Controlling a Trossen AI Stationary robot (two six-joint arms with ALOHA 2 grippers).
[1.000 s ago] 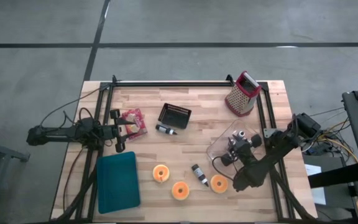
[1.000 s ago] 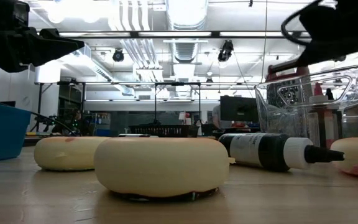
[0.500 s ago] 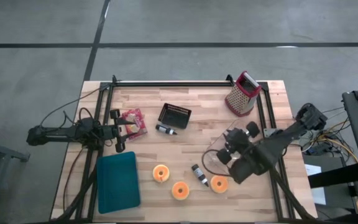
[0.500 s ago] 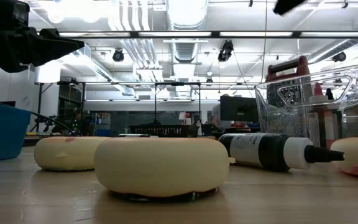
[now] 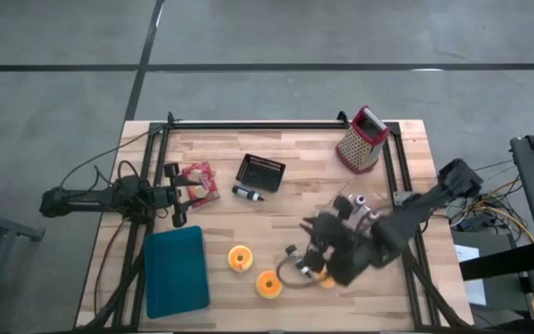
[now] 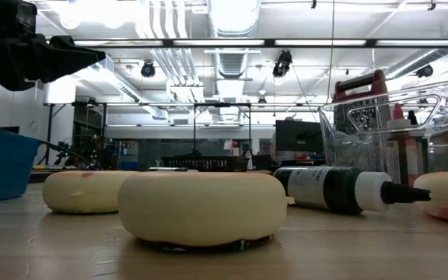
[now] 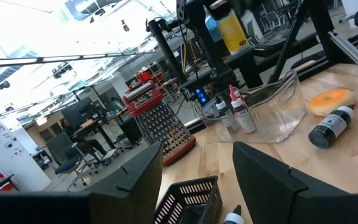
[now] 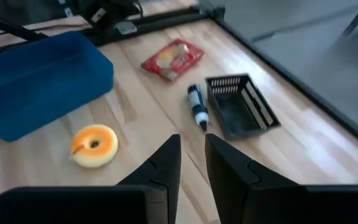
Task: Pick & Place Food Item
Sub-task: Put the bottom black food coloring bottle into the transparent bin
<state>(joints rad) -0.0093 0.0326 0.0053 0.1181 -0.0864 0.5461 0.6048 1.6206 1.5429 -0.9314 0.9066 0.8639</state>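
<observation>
Right end effector (image 5: 297,267), fingers nearly together and empty, hovers beside orange ring doughnuts (image 5: 269,283); so narrow, it could shove one aside.

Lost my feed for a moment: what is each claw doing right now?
Left claw: open, empty, parked near the snack packet.
Right claw: nearly closed, narrow gap, holding nothing, above the donuts.
</observation>
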